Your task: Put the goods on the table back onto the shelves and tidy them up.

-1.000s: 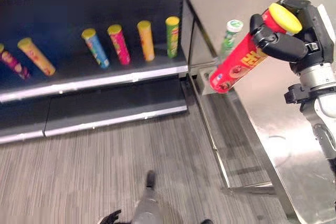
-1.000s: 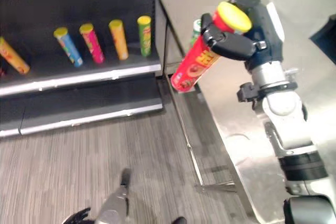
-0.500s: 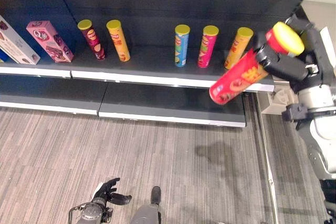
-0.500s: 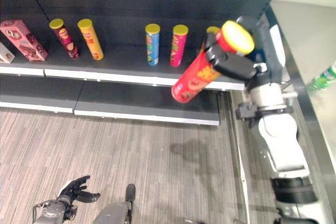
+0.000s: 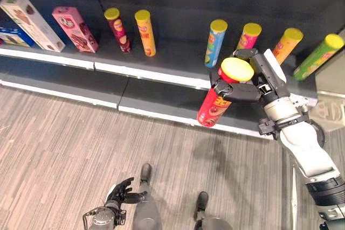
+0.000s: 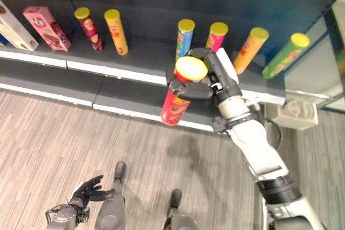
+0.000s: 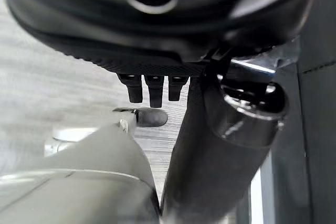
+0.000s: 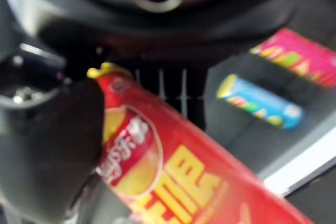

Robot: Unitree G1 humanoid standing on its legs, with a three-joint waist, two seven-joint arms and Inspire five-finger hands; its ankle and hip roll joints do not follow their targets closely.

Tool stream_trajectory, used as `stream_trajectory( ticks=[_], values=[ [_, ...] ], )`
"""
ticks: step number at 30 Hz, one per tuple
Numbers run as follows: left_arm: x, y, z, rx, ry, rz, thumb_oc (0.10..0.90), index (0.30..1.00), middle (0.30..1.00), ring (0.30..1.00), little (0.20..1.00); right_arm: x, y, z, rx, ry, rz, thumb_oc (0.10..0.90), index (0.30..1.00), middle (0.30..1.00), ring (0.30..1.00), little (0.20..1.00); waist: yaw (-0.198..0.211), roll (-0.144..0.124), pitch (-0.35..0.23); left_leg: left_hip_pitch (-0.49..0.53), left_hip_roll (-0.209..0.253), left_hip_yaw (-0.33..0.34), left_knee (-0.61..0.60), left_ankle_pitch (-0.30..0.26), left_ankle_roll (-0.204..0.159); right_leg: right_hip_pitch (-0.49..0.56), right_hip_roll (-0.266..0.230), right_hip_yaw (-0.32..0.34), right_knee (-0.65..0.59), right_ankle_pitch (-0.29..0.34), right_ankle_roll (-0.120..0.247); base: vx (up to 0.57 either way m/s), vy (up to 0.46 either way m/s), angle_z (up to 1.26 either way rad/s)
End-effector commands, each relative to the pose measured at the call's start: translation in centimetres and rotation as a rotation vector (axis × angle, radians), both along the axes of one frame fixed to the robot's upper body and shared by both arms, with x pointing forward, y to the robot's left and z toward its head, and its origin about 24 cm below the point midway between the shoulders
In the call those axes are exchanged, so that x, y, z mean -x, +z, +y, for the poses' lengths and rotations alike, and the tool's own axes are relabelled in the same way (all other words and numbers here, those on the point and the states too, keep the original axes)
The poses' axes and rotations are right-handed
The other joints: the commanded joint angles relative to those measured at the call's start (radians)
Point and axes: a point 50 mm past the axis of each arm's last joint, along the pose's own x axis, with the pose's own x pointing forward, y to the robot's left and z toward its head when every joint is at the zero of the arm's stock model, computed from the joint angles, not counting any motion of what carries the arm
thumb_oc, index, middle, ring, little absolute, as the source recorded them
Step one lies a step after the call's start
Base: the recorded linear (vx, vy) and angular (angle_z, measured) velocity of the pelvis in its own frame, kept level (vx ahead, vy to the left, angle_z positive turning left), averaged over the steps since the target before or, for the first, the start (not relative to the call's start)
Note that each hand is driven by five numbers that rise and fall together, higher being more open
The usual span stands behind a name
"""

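Red can (image 5: 218, 102) with yellow lid, gripped near its top by the right hand (image 5: 243, 82), fingers curled round it; tilted, lid up, base pointing down-left toward the floor. Held in the air before the shelf (image 5: 161, 74) edge. Since half a second ago the view has swung; the can sits steeper. Left hand (image 5: 119, 192) low, fingers relaxed. Beyond, six cans stand on the shelf, three boxes at left.

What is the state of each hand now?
Left hand: open, holds nothing.
Right hand: shut on the red can.
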Motion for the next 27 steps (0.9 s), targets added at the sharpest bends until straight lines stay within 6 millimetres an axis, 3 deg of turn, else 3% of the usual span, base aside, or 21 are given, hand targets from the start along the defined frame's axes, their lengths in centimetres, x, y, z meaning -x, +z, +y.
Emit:
stream_trajectory(
  ticks=[1,7,12,15,16,17,18,22,24,27],
  values=[
    [4.6,-0.6,3.5,-0.167,-0.060,0.144,0.800,0.900,0.900,0.900,0.900,1.8,7.5,3.1,0.044,0.122,-0.392,0.400,0.300,0.300,0.300,0.300,0.039,-0.031,-0.122,0.022,-0.101,0.038,0.074,-0.004,0.056,0.018,-0.135,-0.002,0.089,-0.117,0.105,0.11,0.391,-0.92],
    [5.1,-0.4,4.7,-0.197,-0.006,0.153,0.800,0.900,0.900,0.900,0.900,0.9,7.8,4.8,0.044,0.133,-0.418,0.400,0.300,0.300,0.300,0.300,0.085,-0.039,-0.109,0.007,-0.153,0.087,0.108,-0.051,0.110,-0.035,-0.209,0.000,0.120,-0.065,0.141,0.03,0.197,-0.22],
    [4.5,-0.2,4.9,-0.214,-0.011,0.137,0.800,0.900,0.900,0.900,0.900,-0.1,7.9,5.6,0.051,0.100,-0.433,0.400,0.300,0.300,0.300,0.300,0.093,-0.012,-0.049,0.029,-0.171,0.090,0.109,-0.069,0.155,-0.173,-0.241,0.014,0.360,0.003,0.132,-0.03,0.141,-0.08],
    [3.2,0.3,4.6,-0.218,-0.028,0.089,0.800,0.900,0.900,0.900,0.900,-0.6,8.8,5.8,0.059,0.066,-0.466,0.400,0.300,0.300,0.300,0.300,0.086,-0.006,-0.017,0.039,-0.173,0.067,0.100,-0.076,0.146,-0.218,-0.222,-0.002,0.265,0.017,0.125,0.00,-0.053,-0.09],
    [2.6,0.5,4.5,-0.214,-0.029,0.066,0.800,0.900,0.900,0.900,0.900,-0.8,9.1,5.9,0.056,0.057,-0.486,0.400,0.300,0.300,0.300,0.300,0.076,-0.005,-0.003,0.041,-0.176,0.054,0.102,-0.082,0.142,-0.245,-0.205,0.019,0.200,0.037,0.130,0.11,-0.193,0.06],
    [1.6,0.9,4.3,-0.220,-0.053,0.037,0.800,0.900,0.900,0.900,0.900,-0.9,9.0,4.9,0.077,-0.010,-0.501,0.400,0.300,0.300,0.300,0.300,0.062,-0.013,0.002,0.039,-0.187,0.019,0.104,-0.089,0.136,-0.243,-0.186,0.075,0.095,0.048,0.142,0.13,-0.182,0.31],
    [1.3,1.1,4.0,-0.210,-0.059,0.024,0.800,0.900,0.900,0.900,0.900,-0.8,9.1,4.6,0.086,-0.039,-0.518,0.400,0.300,0.300,0.300,0.300,0.063,-0.017,0.005,0.027,-0.200,-0.001,0.114,-0.088,0.135,-0.242,-0.181,0.100,0.092,0.050,0.140,0.11,-0.264,1.21],
    [0.4,1.4,2.7,-0.177,-0.065,-0.035,0.800,0.900,0.900,0.900,0.900,-1.7,9.6,3.0,0.096,-0.213,-0.579,0.400,0.300,0.300,0.300,0.300,0.083,-0.006,-0.001,-0.042,-0.195,-0.075,0.107,-0.051,0.112,-0.228,-0.179,0.045,0.068,0.073,0.142,0.03,-0.215,1.27],
    [-0.2,1.7,2.0,-0.167,-0.082,-0.066,0.800,0.900,0.900,0.900,0.900,-2.6,10.6,1.3,0.063,-0.365,-0.632,0.400,0.300,0.300,0.300,0.300,0.107,0.020,-0.005,-0.065,-0.186,-0.128,0.070,-0.019,0.100,-0.217,-0.178,-0.011,0.068,0.051,0.137,0.02,-0.199,0.54],
    [-0.5,1.8,1.6,-0.171,-0.091,-0.083,0.800,0.900,0.900,0.900,0.900,-2.9,12.3,-0.1,0.004,-0.472,-0.688,0.400,0.300,0.300,0.300,0.300,0.129,0.046,0.009,-0.078,-0.189,-0.159,0.053,-0.002,0.097,-0.220,-0.184,-0.043,0.090,0.028,0.135,-0.01,-0.098,0.44]
  ],
)
